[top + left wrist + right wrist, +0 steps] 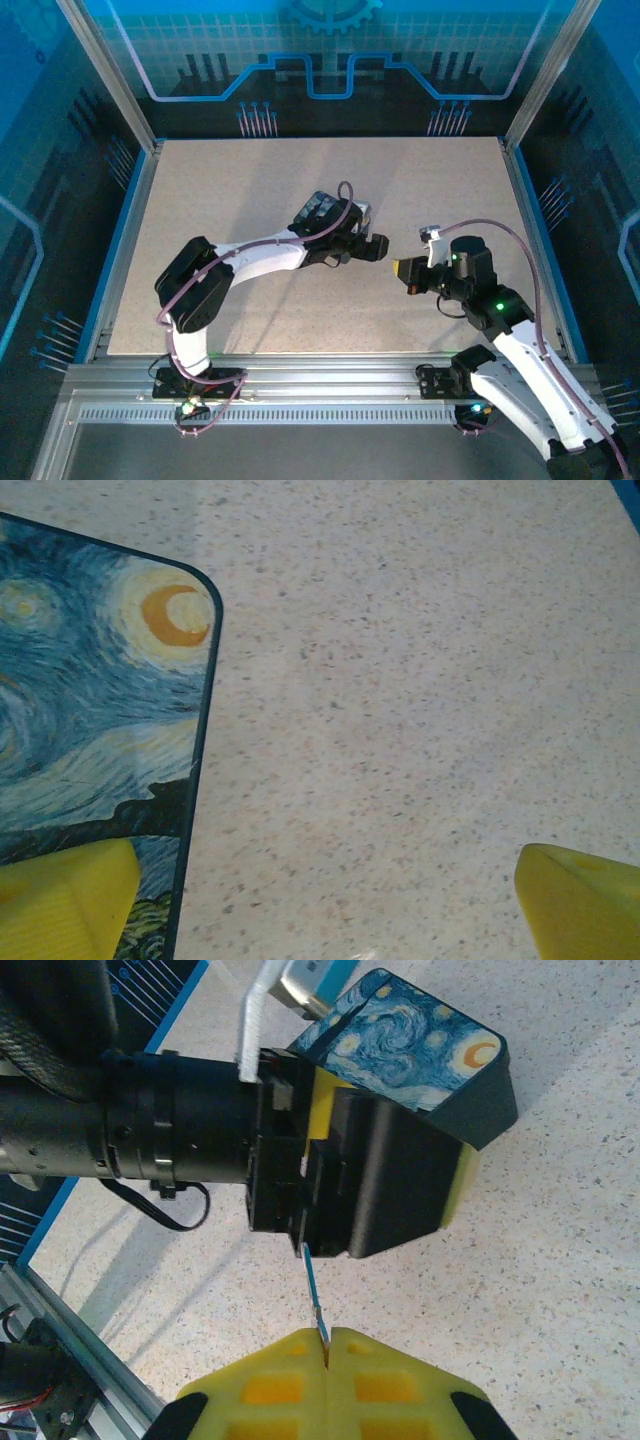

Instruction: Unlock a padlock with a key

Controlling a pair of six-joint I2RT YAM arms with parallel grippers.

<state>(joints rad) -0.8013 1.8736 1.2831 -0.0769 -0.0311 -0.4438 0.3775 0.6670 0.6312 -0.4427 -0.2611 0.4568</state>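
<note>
My right gripper is shut on the key, a thin blue-silver sliver that sticks up out of the seam between its yellow fingers. The key's tip points toward the black housing of my left gripper's fingers, close in front of it. My left gripper is open, its yellow fingertips wide apart above bare tabletop, with one tip over the corner of the swirl-painted tin. From above, the left gripper and the right gripper face each other mid-table. The padlock is out of view.
The tin stands on the speckled beige table behind the left gripper. An aluminium rail runs along the near edge. Blue frame posts and panels wall in the table.
</note>
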